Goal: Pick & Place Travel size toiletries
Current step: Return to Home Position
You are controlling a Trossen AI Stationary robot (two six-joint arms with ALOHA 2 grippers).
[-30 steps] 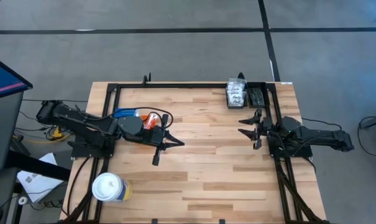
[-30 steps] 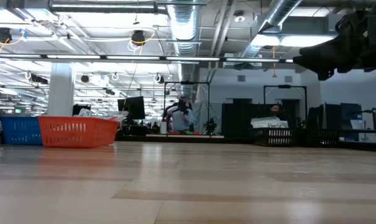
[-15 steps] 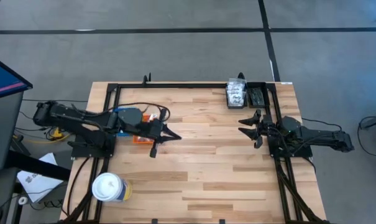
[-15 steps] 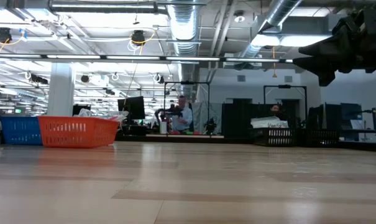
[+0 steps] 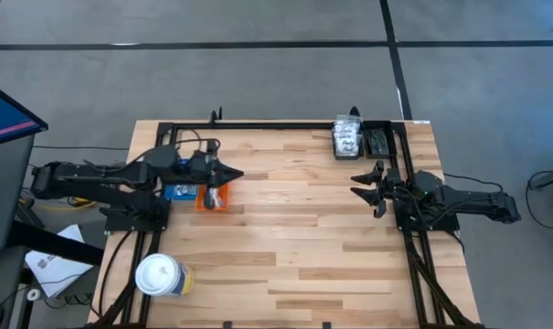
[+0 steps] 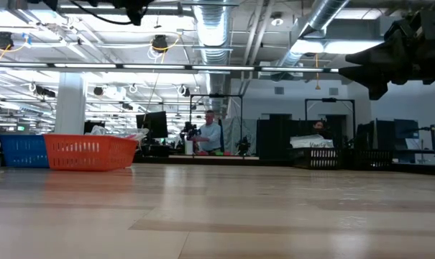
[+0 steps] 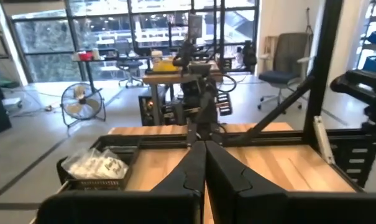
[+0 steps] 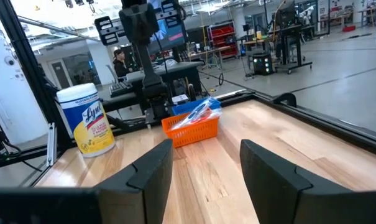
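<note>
left gripper is hanging high over the table on its left side, just past the far rim of the orange bin; fingers pressed together, pinching nothing; right gripper is hovering well above the table by its own base on the right, fingers spread, empty, pointing at table centre; toothbrush sticks, blue and pink in a clear wrap, are lying in the orange bin; blue bin is sitting right beside it, contents not visible to me; clear packets are piled in the black bin at the far right corner; second black bin is touching it, too dark inside to tell; I'm reading this as sorting done and the left arm needing to park at home; to do that well: keep the fingers closed so nothing snags; gain height before swinging so the wrist is clearing the orange rim; fold elbow first, slowly, watching the loose cable looping over the arm; main risk is nudging the orange bin off its spot, or clipping the white canister near the left base; aim for a pose mirroring the right arm.
</note>
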